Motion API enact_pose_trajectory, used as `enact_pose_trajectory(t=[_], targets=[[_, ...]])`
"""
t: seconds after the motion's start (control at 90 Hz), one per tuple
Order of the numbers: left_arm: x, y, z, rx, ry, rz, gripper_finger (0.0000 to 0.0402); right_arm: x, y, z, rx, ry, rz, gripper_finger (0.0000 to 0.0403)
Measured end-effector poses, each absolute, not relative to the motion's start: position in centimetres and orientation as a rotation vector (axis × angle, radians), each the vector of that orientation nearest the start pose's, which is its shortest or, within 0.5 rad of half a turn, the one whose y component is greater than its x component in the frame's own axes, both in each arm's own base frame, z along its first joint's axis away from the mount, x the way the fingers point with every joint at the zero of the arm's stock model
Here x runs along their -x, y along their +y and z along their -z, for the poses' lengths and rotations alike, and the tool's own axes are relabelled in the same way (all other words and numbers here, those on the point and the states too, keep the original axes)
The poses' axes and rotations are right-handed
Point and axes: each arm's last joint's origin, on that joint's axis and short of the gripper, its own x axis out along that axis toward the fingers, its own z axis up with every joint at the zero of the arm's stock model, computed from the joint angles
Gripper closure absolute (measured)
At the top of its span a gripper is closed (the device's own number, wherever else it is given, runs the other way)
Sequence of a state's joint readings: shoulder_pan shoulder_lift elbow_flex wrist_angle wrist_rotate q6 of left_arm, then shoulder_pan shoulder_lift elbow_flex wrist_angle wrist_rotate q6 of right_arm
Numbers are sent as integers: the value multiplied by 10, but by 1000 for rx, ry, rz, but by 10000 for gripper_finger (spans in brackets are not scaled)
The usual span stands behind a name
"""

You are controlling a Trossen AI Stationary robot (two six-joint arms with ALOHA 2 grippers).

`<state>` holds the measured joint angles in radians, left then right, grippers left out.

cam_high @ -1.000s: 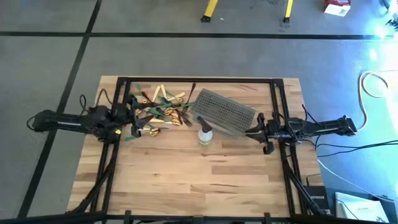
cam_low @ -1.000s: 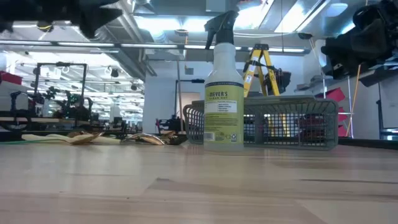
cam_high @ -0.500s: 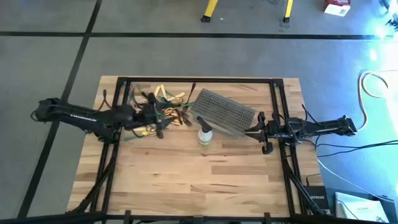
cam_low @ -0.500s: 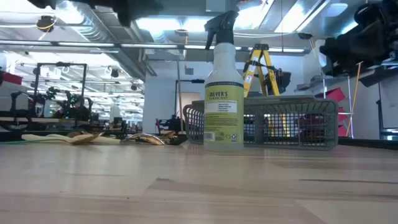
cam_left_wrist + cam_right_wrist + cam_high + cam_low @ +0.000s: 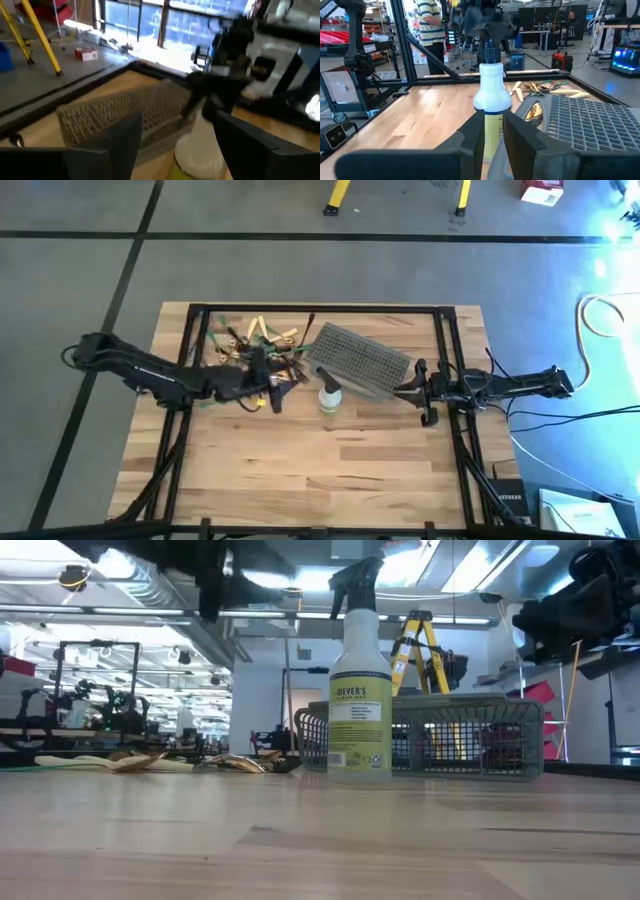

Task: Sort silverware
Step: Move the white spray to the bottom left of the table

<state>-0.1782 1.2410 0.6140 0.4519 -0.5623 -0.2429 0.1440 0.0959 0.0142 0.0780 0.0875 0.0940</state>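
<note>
Pale wooden table (image 5: pixel 330 460) with scattered silverware (image 5: pixel 262 350), grey mesh basket (image 5: pixel 358 360), spray bottle (image 5: pixel 329 394).

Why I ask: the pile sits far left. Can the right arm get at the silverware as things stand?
Probably not easily. The wire-mesh basket and spray bottle stand between the right gripper and the silverware; the left gripper is far closer.

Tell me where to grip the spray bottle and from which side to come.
Probably grip the spray bottle around its straight cylindrical body, below the black trigger head. It stands upright, with the mesh basket close behind and the silverware to its left, so coming level from the bare table in front looks safest.
</note>
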Motion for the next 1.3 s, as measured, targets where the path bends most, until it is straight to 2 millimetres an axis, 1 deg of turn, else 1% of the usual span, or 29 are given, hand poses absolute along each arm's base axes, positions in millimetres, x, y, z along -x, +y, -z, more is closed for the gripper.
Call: enact_pose_trajectory(t=[0.1, 0.2, 0.344, 0.433, 0.589, 0.811, 0.911, 1.033, 1.222, 1.3], targets=[[-269, -38, -223, 172, 165, -389, 172, -102, 12, -168, -122, 9, -57, 350], [-278, -46, -209, 164, 176, -368, 172, -102, 13, -168, -124, 14, -83, 350], [-288, -52, -195, 163, 160, -353, 172, -102, 14, -168, -125, 15, -101, 350], [-295, -54, -189, 122, 123, -346, 170, -102, 14, -168, -124, 16, -101, 350], [-304, -51, -178, 31, 83, -352, 149, -102, 14, -168, -102, 16, -102, 350], [-311, -47, -172, 65, -1, -360, 97, -102, 14, -168, -83, 15, -102, 350], [-315, -45, -168, 69, -10, -354, 81, -102, 14, -167, -71, 15, -102, 350], [-322, -40, -164, 72, 0, -349, 74, -102, 14, -167, -69, 15, -102, 350], [-340, -35, -173, 82, -52, -323, 74, -102, 13, -167, -61, 15, -90, 350], [-346, -32, -174, 70, -53, -307, 74, -102, 13, -167, -61, 15, -88, 350]])
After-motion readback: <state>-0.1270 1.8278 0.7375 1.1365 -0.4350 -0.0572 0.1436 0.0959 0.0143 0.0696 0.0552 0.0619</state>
